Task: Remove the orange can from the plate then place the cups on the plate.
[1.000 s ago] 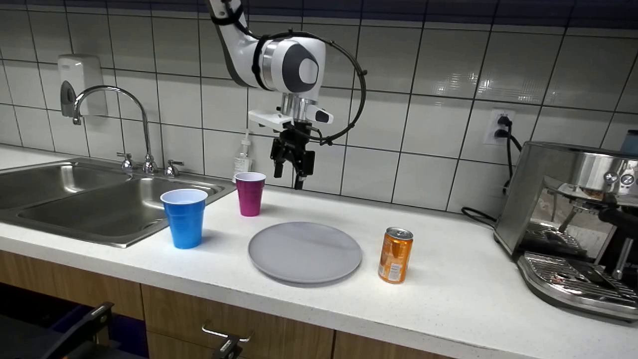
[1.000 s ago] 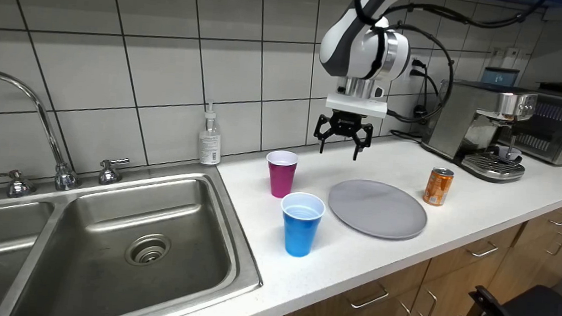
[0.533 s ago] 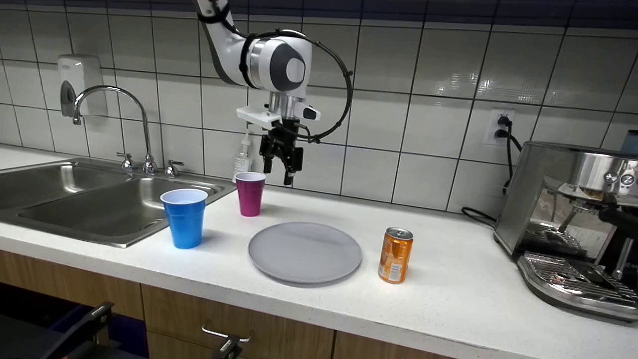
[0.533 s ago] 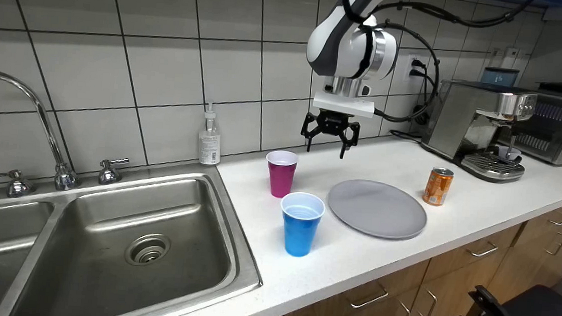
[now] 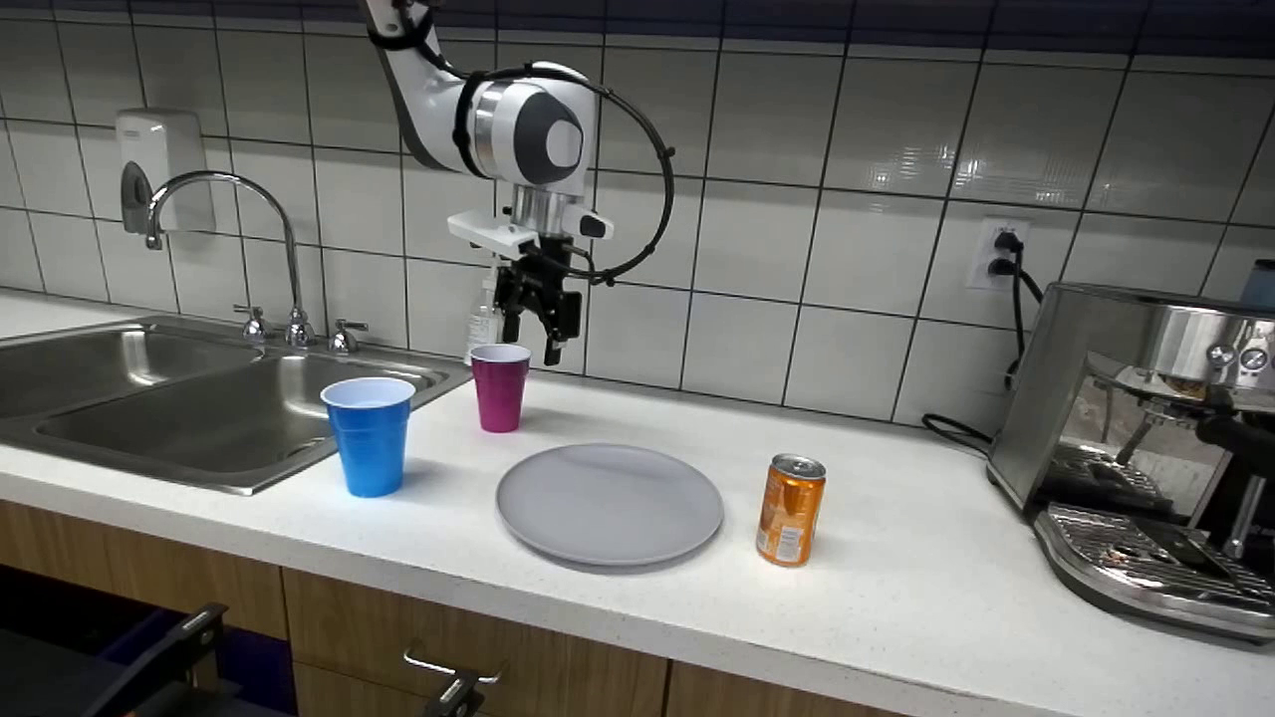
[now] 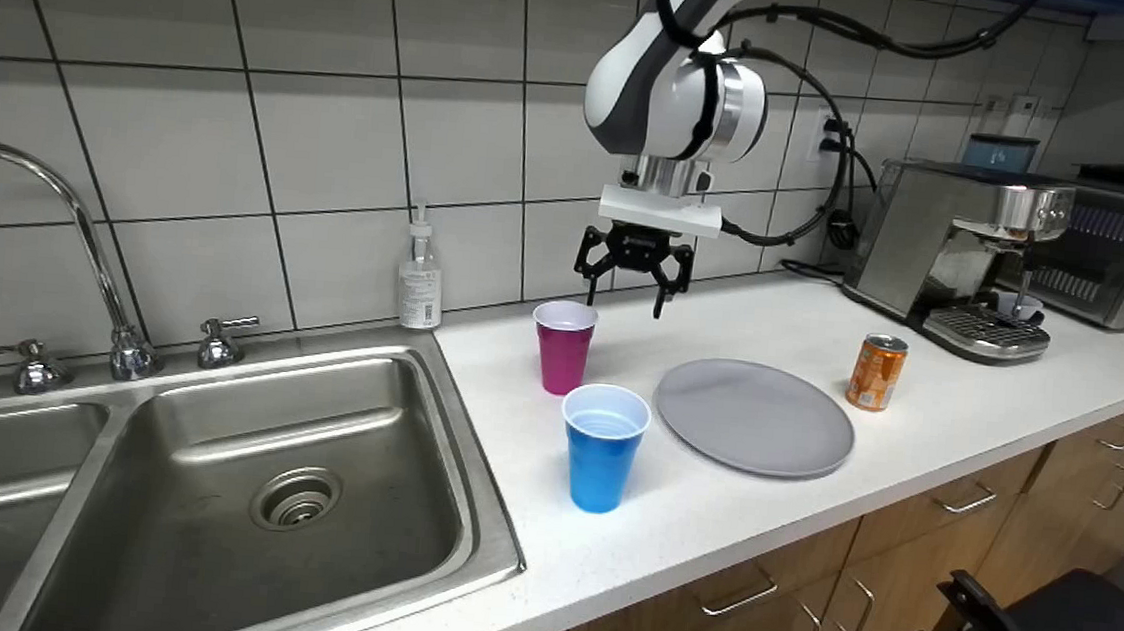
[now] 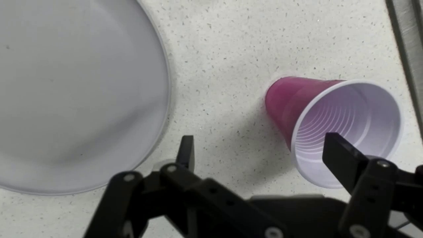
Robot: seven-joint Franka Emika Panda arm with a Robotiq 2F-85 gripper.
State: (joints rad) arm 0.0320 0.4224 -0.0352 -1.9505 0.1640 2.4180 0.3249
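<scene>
Wrist view: my fingers [image 7: 343,158] are nearer the magenta cup [image 7: 330,112] than a second ago, spread wide, gripping nothing. I'd say we're lining up for that cup, since the orange can [image 5: 792,510] is standing on the table [image 5: 906,528] beside the grey plate [image 5: 610,503], not on it. The blue cup [image 6: 600,469] is on the table too, closer to the front edge. Table's white and speckled, steel sink [image 6: 203,548] at one end, espresso machine [image 6: 915,233] toward the other, tiled wall [image 5: 877,249] behind.

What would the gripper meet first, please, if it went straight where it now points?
Probably the magenta cup: the gripper points down, and one of its jaws overlaps the cup's opening in the wrist view, though depth is unclear.
</scene>
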